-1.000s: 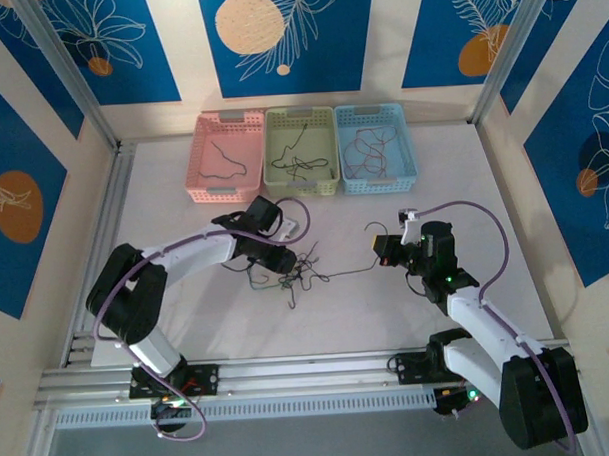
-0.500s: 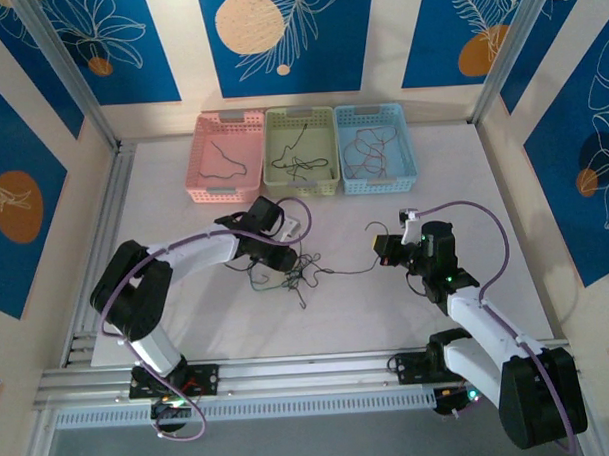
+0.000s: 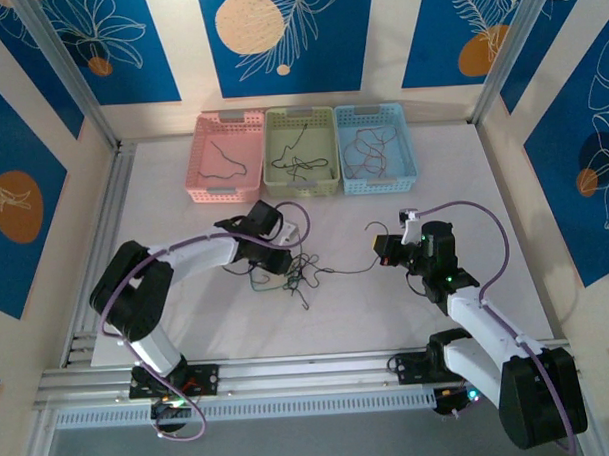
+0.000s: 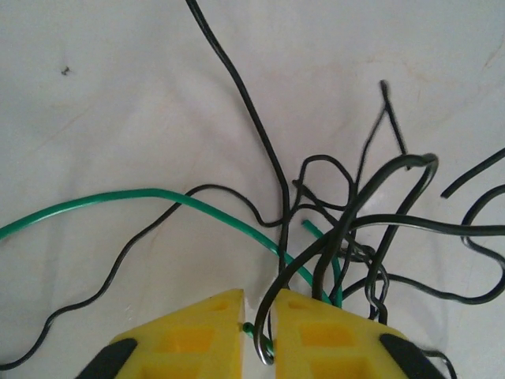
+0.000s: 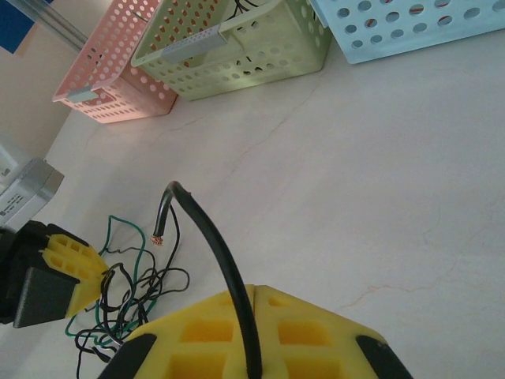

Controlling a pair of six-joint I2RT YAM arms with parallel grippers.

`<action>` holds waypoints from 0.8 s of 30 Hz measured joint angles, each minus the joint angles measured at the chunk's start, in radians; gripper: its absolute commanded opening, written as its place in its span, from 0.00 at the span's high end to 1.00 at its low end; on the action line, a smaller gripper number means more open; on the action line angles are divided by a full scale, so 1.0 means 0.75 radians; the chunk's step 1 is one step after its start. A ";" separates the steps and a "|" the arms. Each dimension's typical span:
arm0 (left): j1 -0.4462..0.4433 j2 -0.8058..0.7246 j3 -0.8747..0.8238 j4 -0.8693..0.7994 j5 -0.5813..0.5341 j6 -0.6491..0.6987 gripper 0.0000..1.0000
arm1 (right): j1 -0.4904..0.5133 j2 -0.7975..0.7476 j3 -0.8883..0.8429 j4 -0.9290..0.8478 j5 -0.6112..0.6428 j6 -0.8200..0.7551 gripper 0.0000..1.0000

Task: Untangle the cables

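Observation:
The cables lie in a tangle of thin black and green wires on the white table between the arms. My left gripper is down at the tangle's left edge. In its wrist view my left gripper has its yellow jaws nearly together, pinching a black loop and a green cable. My right gripper is shut on one black cable. That cable's bare copper end curls over in front, and its other part runs left to the tangle.
Three baskets stand in a row at the back: pink, green and blue, each with sorted wires inside. Metal rails run along the table's left side and near edge. Bare tabletop lies between the tangle and the baskets.
My left gripper's jaws have closed in on wires at the tangle's edge, and the tangle has shifted slightly. The right arm has held still with its black cable.

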 measured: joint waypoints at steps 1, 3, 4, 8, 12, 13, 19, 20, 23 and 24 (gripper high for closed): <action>0.000 -0.010 -0.006 0.000 -0.003 -0.004 0.89 | 0.000 -0.001 0.000 -0.001 0.001 0.001 1.00; 0.000 -0.040 -0.017 -0.001 -0.014 -0.006 0.91 | -0.001 -0.002 0.000 -0.001 0.001 0.000 1.00; 0.000 -0.060 -0.020 -0.003 -0.023 -0.008 0.93 | -0.001 -0.002 0.000 -0.001 0.001 0.000 1.00; 0.000 -0.180 -0.024 -0.021 -0.074 -0.025 1.00 | -0.004 -0.004 0.000 -0.001 0.001 0.001 1.00; 0.008 -0.356 -0.025 -0.094 -0.163 -0.043 1.00 | -0.008 -0.028 -0.002 -0.003 0.017 0.002 1.00; 0.015 -0.398 -0.025 -0.116 -0.189 -0.047 1.00 | -0.009 -0.040 -0.002 -0.005 0.026 0.003 1.00; 0.109 -0.660 -0.018 -0.269 -0.279 -0.077 1.00 | -0.017 -0.140 -0.002 -0.042 0.071 0.046 1.00; 0.120 -0.697 -0.009 -0.295 -0.269 -0.077 1.00 | -0.021 -0.162 -0.003 -0.042 0.065 0.062 1.00; 0.183 -0.789 0.032 -0.374 -0.275 -0.071 1.00 | -0.084 -0.225 -0.014 -0.042 0.044 0.111 1.00; 0.226 -0.816 0.048 -0.420 -0.335 -0.066 1.00 | -0.136 -0.241 -0.024 -0.052 0.076 0.124 1.00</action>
